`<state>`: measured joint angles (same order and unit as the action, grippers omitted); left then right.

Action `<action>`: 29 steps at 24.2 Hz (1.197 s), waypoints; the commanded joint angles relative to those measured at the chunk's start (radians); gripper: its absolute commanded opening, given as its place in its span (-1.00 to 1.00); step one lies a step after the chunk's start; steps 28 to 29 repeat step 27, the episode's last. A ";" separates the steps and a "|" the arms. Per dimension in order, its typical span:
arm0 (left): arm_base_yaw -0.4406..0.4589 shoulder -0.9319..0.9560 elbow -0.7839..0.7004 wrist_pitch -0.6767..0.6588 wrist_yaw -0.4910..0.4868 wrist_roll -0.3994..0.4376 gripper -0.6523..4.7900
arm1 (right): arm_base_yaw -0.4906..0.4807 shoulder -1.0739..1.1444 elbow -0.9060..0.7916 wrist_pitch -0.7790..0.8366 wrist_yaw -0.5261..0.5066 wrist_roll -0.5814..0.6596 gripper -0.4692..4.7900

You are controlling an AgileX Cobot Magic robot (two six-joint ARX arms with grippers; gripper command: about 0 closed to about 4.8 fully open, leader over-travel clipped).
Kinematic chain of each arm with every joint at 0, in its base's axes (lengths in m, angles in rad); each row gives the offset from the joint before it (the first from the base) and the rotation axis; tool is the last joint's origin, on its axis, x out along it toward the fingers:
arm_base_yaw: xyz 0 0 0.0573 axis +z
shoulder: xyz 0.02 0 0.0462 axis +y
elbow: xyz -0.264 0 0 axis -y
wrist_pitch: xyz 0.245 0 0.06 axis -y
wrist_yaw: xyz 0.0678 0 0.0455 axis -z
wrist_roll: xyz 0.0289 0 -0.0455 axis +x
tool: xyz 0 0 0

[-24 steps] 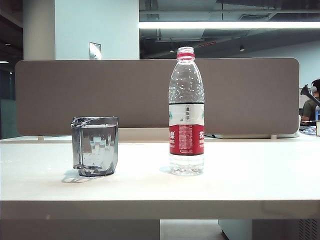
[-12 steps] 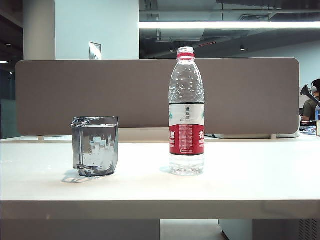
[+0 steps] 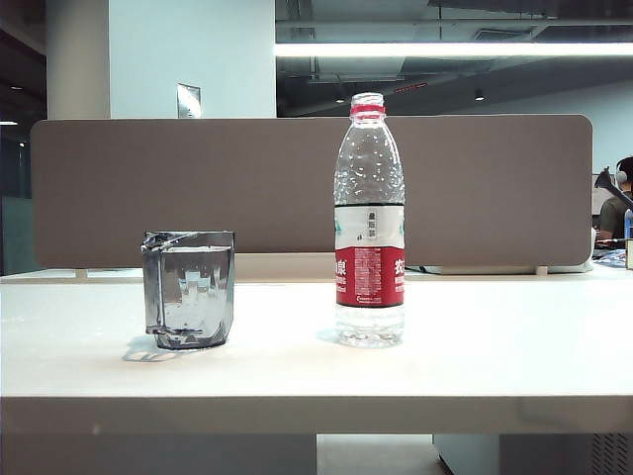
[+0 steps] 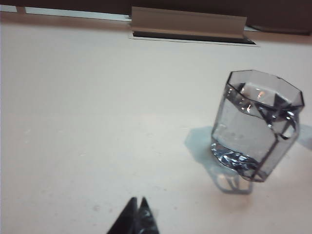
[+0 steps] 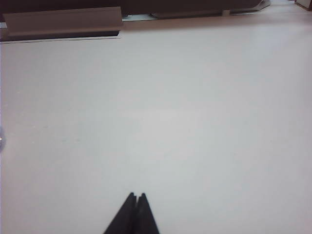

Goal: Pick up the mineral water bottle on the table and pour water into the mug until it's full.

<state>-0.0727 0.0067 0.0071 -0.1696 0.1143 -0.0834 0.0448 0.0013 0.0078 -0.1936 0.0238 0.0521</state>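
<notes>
The mineral water bottle (image 3: 369, 223) stands upright and uncapped near the middle of the table (image 3: 495, 346), with droplets inside its upper half. The mug (image 3: 188, 290) stands to its left and holds clear water nearly up to the rim. Neither gripper shows in the exterior view. In the left wrist view my left gripper (image 4: 138, 200) is shut and empty, well short of the mug (image 4: 256, 124) and off to one side of it. My right gripper (image 5: 136, 195) is shut too, with nothing in it, over bare tabletop (image 5: 161, 112); only a sliver of the bottle appears at the left edge of that view.
A brown-grey divider panel (image 3: 148, 188) runs along the back of the table, on pale brackets (image 4: 187, 22) (image 5: 61, 22). A seated person (image 3: 618, 203) is behind it at the far right. The table's thick front edge (image 3: 316, 414) faces the camera.
</notes>
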 commanded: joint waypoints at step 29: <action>0.072 0.001 0.002 0.000 0.020 0.024 -0.78 | 0.000 -0.001 -0.007 0.011 -0.001 -0.003 -0.84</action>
